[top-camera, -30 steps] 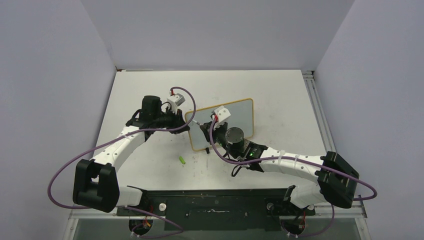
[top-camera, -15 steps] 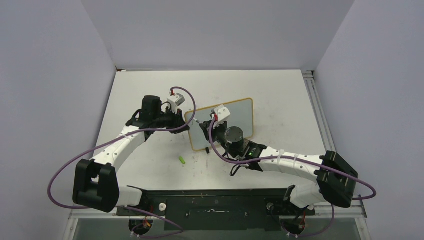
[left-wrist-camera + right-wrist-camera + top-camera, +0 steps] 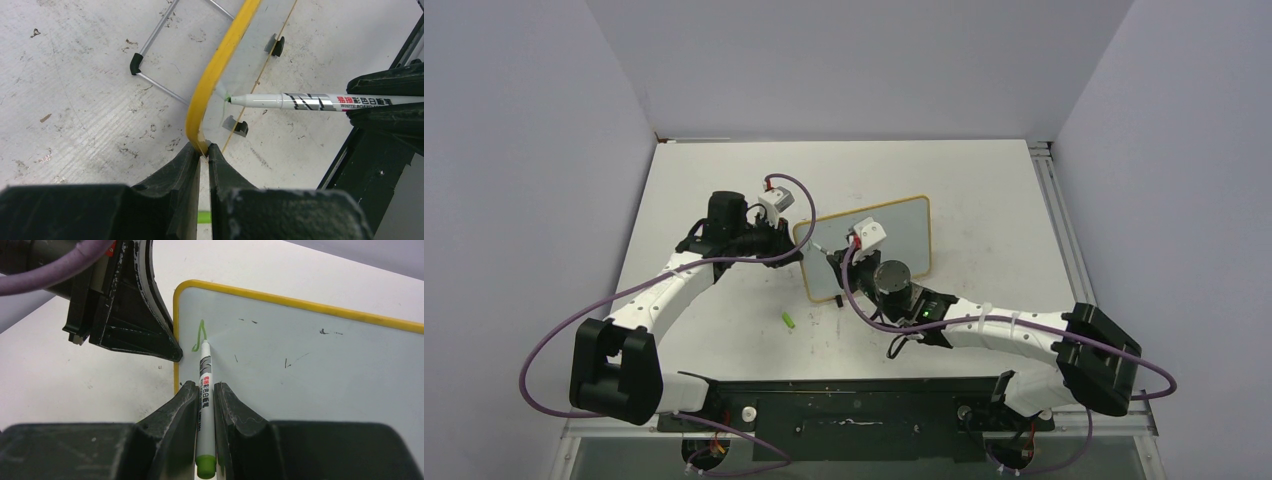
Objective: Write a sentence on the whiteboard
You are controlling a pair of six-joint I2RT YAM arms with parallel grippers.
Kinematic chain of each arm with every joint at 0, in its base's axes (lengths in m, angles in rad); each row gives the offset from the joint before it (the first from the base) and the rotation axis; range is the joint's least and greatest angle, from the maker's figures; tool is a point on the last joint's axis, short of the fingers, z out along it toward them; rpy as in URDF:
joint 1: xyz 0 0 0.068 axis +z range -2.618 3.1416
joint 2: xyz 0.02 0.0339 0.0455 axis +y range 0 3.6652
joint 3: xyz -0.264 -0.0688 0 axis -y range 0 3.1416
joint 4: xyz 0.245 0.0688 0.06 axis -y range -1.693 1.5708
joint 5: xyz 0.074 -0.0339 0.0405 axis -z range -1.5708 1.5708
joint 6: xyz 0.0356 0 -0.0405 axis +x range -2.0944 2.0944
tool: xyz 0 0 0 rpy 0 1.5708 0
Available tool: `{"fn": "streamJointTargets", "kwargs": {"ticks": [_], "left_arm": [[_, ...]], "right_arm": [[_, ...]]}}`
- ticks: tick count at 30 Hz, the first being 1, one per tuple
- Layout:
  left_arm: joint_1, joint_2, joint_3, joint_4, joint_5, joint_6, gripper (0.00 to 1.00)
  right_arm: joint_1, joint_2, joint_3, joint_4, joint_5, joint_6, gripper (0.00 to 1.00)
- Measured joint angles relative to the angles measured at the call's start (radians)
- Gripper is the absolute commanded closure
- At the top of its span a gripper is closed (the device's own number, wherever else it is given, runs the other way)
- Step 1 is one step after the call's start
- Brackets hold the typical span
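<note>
Slippage threatens the whiteboard (image 3: 909,235), mid-table and pinched at its nine-o'clock edge by the left gripper (image 3: 202,150), if the right gripper (image 3: 202,390), clamped on the green marker (image 3: 205,371), presses too hard.

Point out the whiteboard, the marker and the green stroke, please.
whiteboard (image 3: 325,375), right wrist view, bare white surface.
marker (image 3: 205,385), right wrist view, printed barrel.
green stroke (image 3: 198,335), right wrist view, its left line.

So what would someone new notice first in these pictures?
The right gripper holds a marker, its tip on the whiteboard near a corner, at the end of a short green stroke. The left gripper is clamped on the board's yellow edge beside that corner.
</note>
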Motion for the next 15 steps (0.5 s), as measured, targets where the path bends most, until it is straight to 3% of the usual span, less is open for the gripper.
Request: {"fn": "streamJointTargets", "kwargs": {"ticks": [15], "left_arm": [[-0.003,0.000,0.000,0.000,0.000,0.005,1.00]], "right_arm": [[0.006,-0.010,-0.022,-0.002,0.021,0.021,0.95]]}}
